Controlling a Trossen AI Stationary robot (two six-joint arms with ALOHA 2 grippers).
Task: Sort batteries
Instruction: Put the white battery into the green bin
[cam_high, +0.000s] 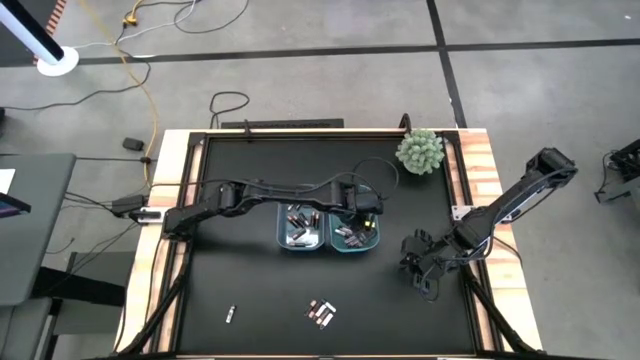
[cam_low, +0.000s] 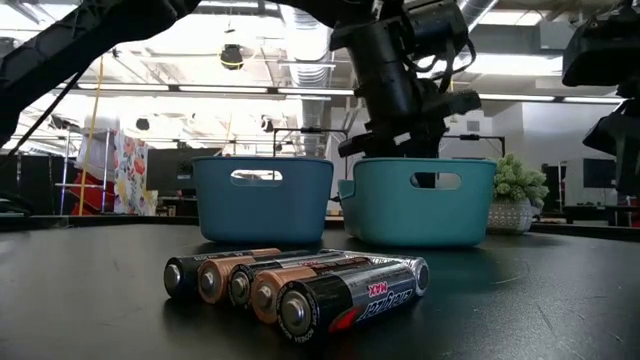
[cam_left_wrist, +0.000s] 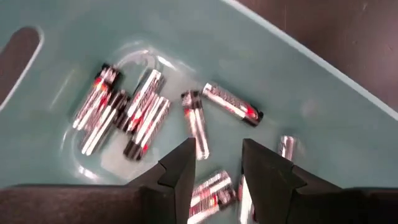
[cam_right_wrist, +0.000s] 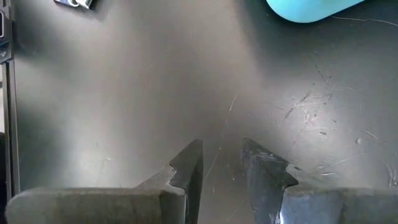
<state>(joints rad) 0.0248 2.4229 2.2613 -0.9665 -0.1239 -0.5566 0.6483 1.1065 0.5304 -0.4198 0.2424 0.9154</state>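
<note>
Two bins stand side by side mid-table: a blue bin (cam_high: 298, 230) and a teal bin (cam_high: 355, 234), each with several batteries on its floor. My left gripper (cam_high: 366, 218) hangs over the teal bin (cam_left_wrist: 298, 81), pointing down into it, open, with nothing between its fingers (cam_left_wrist: 214, 155). Silvery batteries (cam_left_wrist: 140, 106) lie loose on the bin's floor below it. More batteries (cam_high: 320, 313) lie bunched on the table near its front edge, and a single one (cam_high: 230, 315) lies to their left. My right gripper (cam_high: 418, 270) waits open over bare table at the right (cam_right_wrist: 222, 152).
A small green potted plant (cam_high: 420, 150) stands at the far right of the black table top. In the low view the bunched batteries (cam_low: 300, 285) lie close in front, with the blue bin (cam_low: 262, 198) and the teal bin (cam_low: 422, 200) behind them.
</note>
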